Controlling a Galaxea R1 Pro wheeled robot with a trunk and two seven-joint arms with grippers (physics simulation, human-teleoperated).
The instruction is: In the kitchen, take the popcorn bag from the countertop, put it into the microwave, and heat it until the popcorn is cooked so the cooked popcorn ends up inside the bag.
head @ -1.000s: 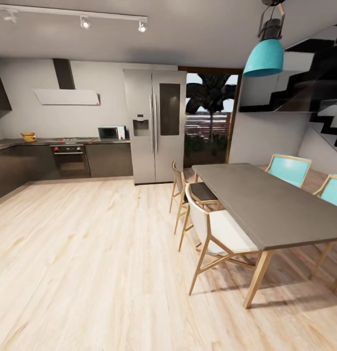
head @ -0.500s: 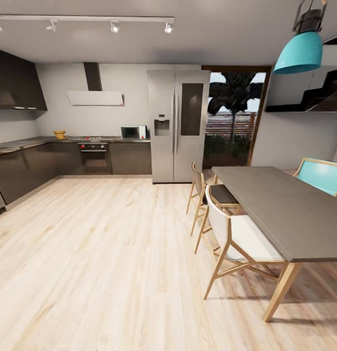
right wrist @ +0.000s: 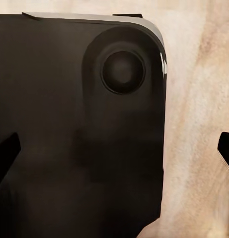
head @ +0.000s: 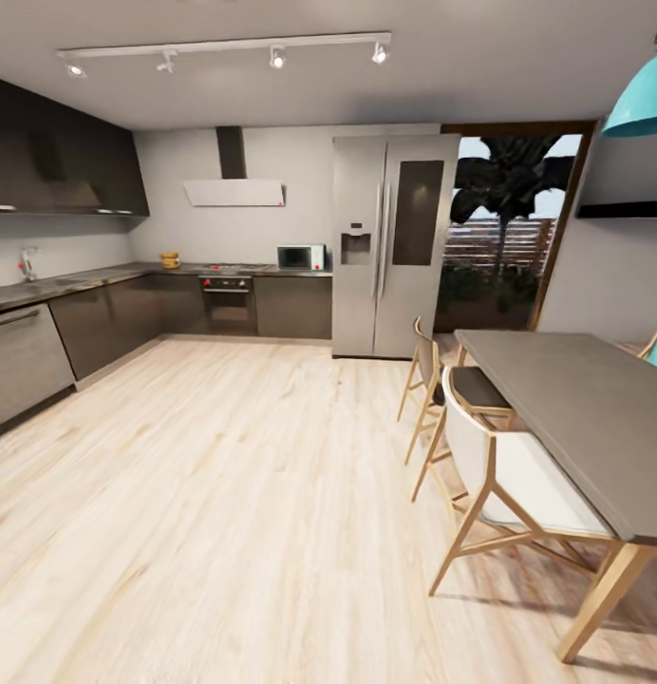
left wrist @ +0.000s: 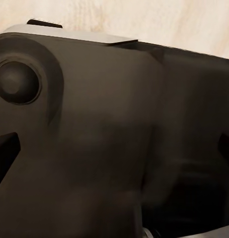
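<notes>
**Task not yet begun: robot far from the kitchen counter**

In the head view, the microwave (head: 301, 256) stands on the countertop (head: 290, 273) at the middle left of the frame, just beside the refrigerator (head: 393, 244). A small tan object, probably the popcorn bag (head: 169, 259), sits further left on the same counter, well apart from the microwave; it is too small to be sure. A wide wooden floor (head: 224, 494) lies between. I judge every step remains: approach, pick, load, heat.

Both wrist views show a dark robot body part over the floor. Dark finger tips appear at the edges, but how the jaws stand I cannot tell.
</notes>
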